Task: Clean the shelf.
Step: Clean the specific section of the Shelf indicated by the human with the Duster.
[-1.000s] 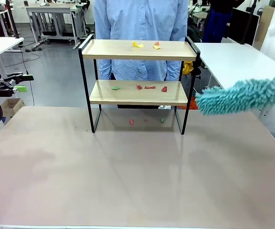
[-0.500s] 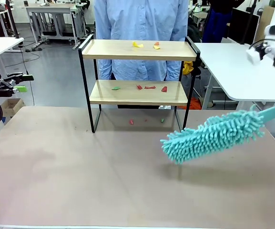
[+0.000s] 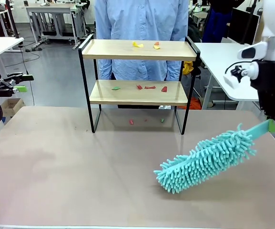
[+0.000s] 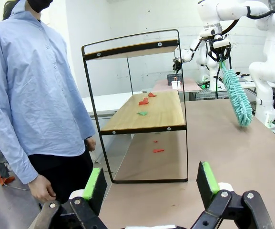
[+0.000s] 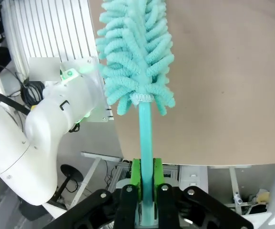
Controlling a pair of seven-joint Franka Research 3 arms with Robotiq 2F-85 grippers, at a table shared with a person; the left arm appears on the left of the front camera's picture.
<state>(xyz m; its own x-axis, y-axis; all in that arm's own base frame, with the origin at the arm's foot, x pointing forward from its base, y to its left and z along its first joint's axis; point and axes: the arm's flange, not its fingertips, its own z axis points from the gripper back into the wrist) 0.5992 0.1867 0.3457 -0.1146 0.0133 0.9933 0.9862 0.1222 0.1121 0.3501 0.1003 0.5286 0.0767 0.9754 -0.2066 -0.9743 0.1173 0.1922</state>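
The shelf [image 3: 139, 50] stands at the table's far side, two wooden boards in a black frame; it also stands in the left wrist view [image 4: 147, 112]. Yellow and orange scraps [image 3: 137, 45] lie on its top board, red and green scraps [image 3: 149, 87] on the lower board, a few more scraps [image 3: 131, 122] on the table beneath. My right gripper [image 3: 273, 125] is shut on the handle of a teal fluffy duster [image 3: 205, 157], whose head slants down to the table at front right; the duster [image 5: 135, 57] runs down from its shut pads [image 5: 136, 177]. My left gripper [image 4: 149, 183] is open at the far left, off the table.
A person in a light blue shirt [image 3: 142, 24] stands behind the shelf, one hand [image 4: 42, 188] hanging down. A white table [image 3: 237, 67] lies at back right. The brown table [image 3: 80, 171] is bare at left and front.
My right arm has swung the duster from high beside the shelf's right side down and forward to the table's front right. The left arm has not moved.
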